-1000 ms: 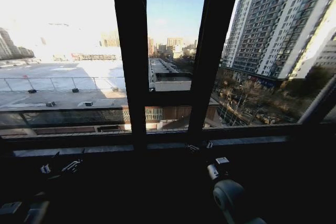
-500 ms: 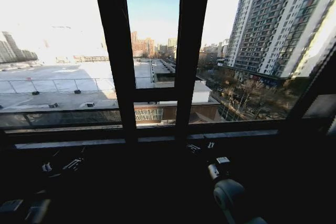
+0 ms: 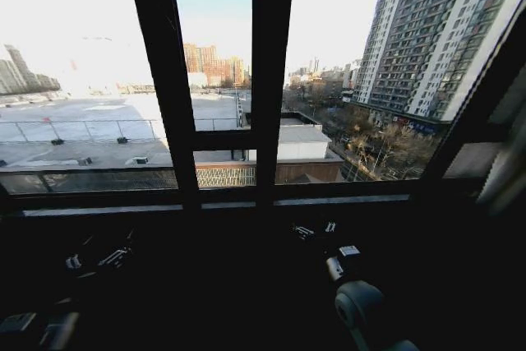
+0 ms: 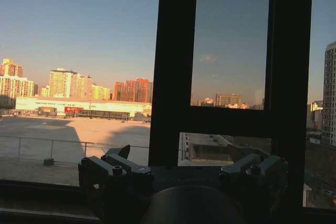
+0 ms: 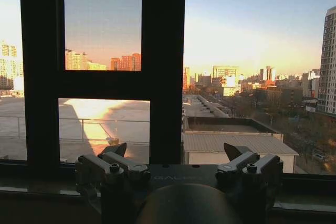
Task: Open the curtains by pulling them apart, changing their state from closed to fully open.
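Two dark upright frame bars [image 3: 267,80] split a wide window [image 3: 74,80] that looks out on rooftops, a tower block and bright sky. No fabric hangs over the glass in front of the robot. A pale, blurred strip at the far right edge of the head view may be one of the curtains [image 3: 505,162], gathered aside, but I cannot be sure. The other panel is nowhere I can point to.

Below the glass runs a narrow sill [image 3: 99,210]. The wall and floor under it lie in deep shadow, so little of the room can be read.

Both arms sit low in front of the sill. The left gripper [image 4: 179,153] and the right gripper [image 5: 176,150] each face the window with fingers spread wide and nothing between them.

By my reading the panes are already bare, so the work is mostly checking. If any fabric is left near an edge, pinch it along a pleat, high enough to slide the whole panel, and draw it sideways steadily, not downward.
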